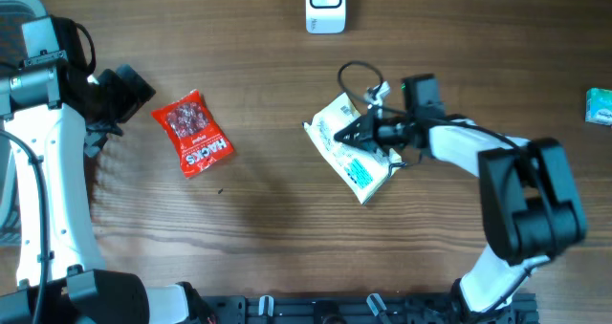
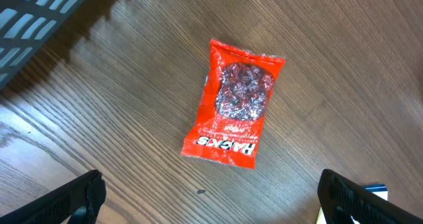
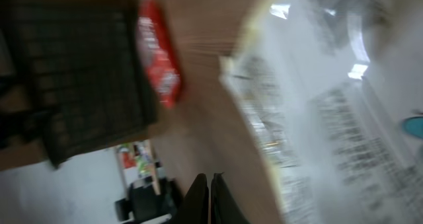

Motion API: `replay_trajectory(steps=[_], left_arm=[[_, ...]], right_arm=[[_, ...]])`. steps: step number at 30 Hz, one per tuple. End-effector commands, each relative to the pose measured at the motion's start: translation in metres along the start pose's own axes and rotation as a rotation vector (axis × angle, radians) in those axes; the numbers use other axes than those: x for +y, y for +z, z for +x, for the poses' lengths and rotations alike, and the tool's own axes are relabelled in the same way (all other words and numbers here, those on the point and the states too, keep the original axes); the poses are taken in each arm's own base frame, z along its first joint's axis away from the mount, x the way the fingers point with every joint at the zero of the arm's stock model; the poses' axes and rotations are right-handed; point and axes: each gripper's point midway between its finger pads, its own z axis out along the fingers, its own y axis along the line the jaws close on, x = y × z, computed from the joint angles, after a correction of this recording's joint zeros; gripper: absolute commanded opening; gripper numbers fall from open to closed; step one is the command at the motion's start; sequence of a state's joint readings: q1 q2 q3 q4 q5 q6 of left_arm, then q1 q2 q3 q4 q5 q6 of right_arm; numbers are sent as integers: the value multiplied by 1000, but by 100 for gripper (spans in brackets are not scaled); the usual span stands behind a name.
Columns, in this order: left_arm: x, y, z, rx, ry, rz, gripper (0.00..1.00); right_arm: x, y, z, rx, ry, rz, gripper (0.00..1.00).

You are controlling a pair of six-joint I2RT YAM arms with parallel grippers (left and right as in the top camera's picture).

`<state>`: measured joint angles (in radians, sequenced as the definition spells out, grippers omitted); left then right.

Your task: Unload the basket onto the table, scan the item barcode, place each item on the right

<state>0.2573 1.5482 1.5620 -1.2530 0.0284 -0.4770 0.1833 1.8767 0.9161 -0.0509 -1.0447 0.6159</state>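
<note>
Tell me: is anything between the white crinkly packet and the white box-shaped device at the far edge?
Almost nothing: bare wooden table, apart from a thin black cable loop at the white crinkly packet's far end, towards the white box-shaped device.

Robotics lab bench arranged like a shop checkout. A white device [image 1: 325, 6] stands at the far edge of a wood-grain table [image 1: 268, 219]. Retail goods lie around it: a red sweets bag [image 1: 194, 133] nearer and to its left, a white printed packet [image 1: 349, 152] just in front, and a teal pack [image 1: 600, 105] far to its right. A left arm [image 1: 48, 171] and a right arm [image 1: 516, 190] flank the device. A dark slatted crate [image 2: 33, 19] sits off to its left.
</note>
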Motion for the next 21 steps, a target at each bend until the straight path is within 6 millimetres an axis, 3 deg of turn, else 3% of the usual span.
replay_trajectory(steps=[1,3,7,10,14,17,21], left_arm=[[-1,0,0,4,-9,6,100],[-1,0,0,4,-9,6,100],[-1,0,0,4,-9,6,100],[-1,0,0,4,-9,6,100],[-1,0,0,4,-9,6,100],[-1,0,0,4,-9,6,100],[-1,0,0,4,-9,6,100]], right_arm=[[60,-44,-5,-7,-92,-173,4],[45,-54,-4,-33,-35,-109,4],[-26,-48,22,-24,76,173,4],[-63,-40,42,-2,137,264,4],[-119,-48,55,-16,259,416,4],[-133,-57,56,-18,257,462,4],[-115,-69,52,5,195,456,4]])
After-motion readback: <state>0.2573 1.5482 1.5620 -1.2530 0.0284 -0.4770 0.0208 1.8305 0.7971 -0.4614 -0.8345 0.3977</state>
